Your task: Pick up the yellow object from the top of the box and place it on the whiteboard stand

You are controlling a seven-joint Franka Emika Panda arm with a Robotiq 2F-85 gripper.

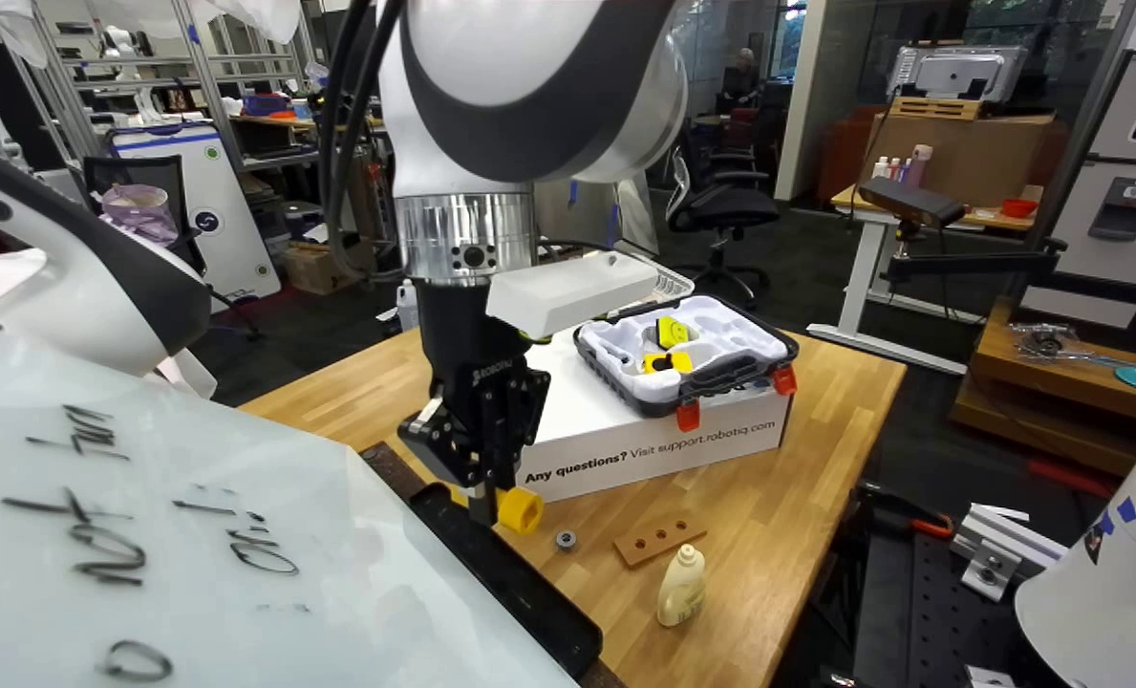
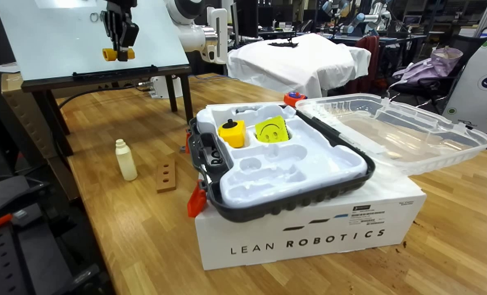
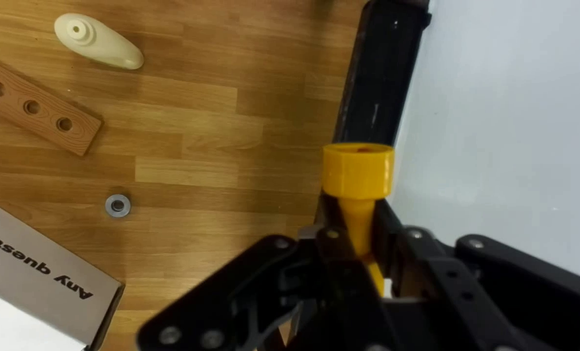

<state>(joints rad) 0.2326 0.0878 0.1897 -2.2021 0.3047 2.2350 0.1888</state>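
Pick's done, jaws pinching the yellow piece (image 3: 358,175) above the whiteboard stand (image 2: 104,78) by the bench (image 2: 153,229) edge, only placing left.

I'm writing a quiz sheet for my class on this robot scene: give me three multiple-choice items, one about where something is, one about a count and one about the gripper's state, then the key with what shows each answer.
1. Where does the open case rest?
A) On the floor
B) On the white box
C) On the office chair

2. How many holes show in the brown block?
A) Three
B) Five
C) Seven

3. What state is the gripper in?
A) Open and empty
B) Shut on the cream bottle
C) Shut on the yellow object

Key:
1: B, since both exterior views show the case on top of the box.
2: A, since the wrist view shows a row of three.
3: C, since the wrist view shows the object's narrow shaft clamped.
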